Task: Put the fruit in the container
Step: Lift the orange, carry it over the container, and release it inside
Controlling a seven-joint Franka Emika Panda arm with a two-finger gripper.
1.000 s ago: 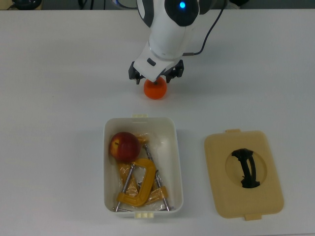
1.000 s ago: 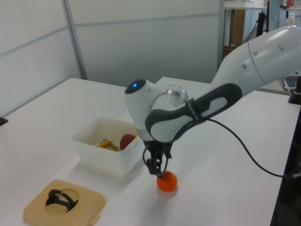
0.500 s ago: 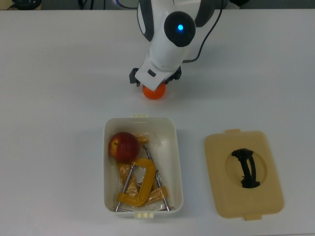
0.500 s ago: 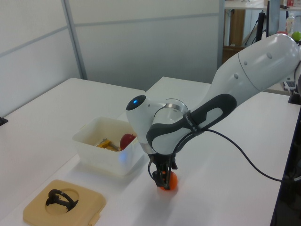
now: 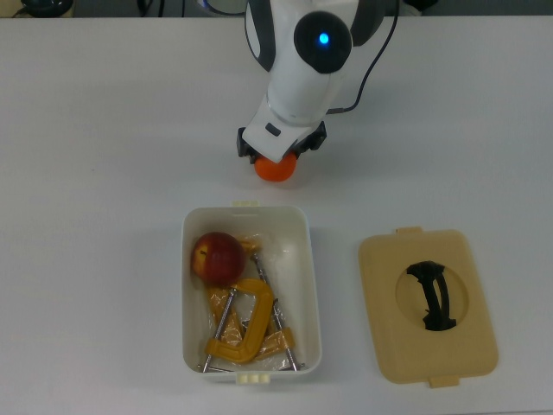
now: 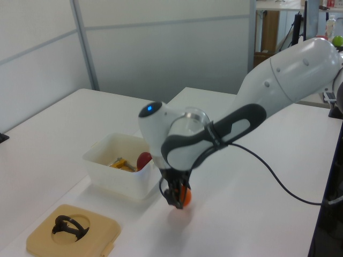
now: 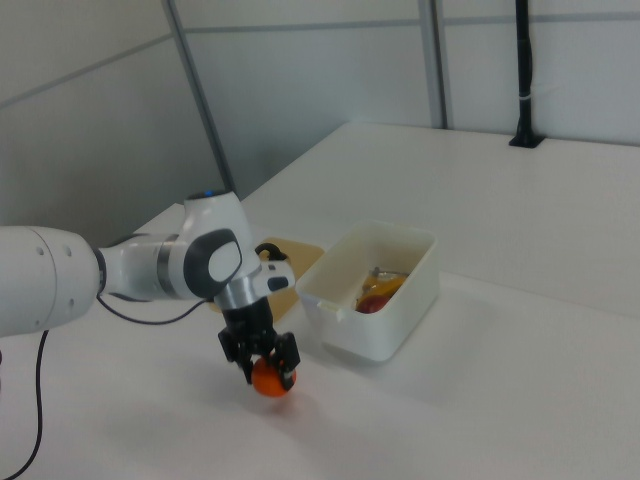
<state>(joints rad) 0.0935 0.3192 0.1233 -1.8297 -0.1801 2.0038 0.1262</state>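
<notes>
tool gripping orange, raised off table, apple in container

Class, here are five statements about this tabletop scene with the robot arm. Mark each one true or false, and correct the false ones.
1. The gripper is closed on the orange. True.
2. The apple lies on the table beside the container. False: it sits inside the container.
3. Yellow clamps share the container with the apple. True.
4. The tan lid is fitted onto the container. False: it lies flat on the table, at the top view's right of the open container.
5. The orange is already inside the container. False: it is outside, held beyond one short end of the container.
</notes>
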